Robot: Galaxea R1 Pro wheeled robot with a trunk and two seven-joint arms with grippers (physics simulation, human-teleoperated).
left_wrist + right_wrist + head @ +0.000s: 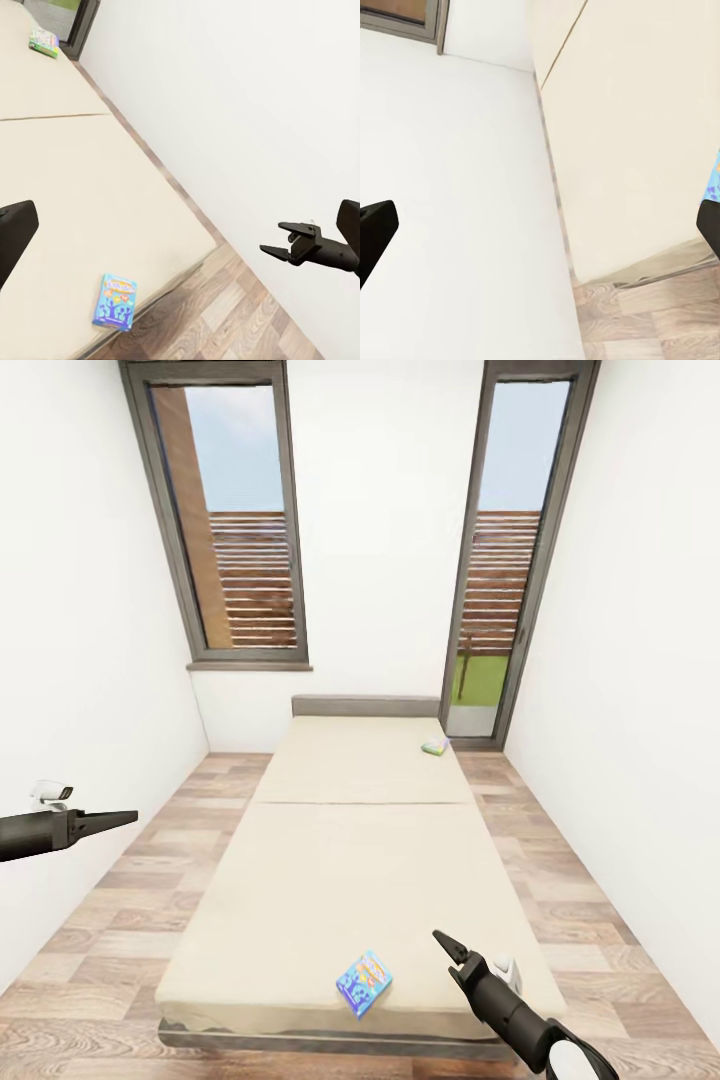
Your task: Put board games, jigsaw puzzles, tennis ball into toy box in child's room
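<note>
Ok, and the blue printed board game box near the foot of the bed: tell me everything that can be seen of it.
The thin flat blue rectangular game box lies flat on the plain beige mattress, near its foot edge and turned at an angle to it. Its top carries busy print in blue, with yellow and orange patches; the lettering is too small to read. Only the mattress touches it. The right gripper hovers nearby, apart from it. The left wrist view shows it too.

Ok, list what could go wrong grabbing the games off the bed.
1. The blue game lies flat near the bed's foot edge; a clumsy pinch by the open right gripper might push it off.
2. The green game lies far up by the headboard, likely beyond reach from here.
</note>
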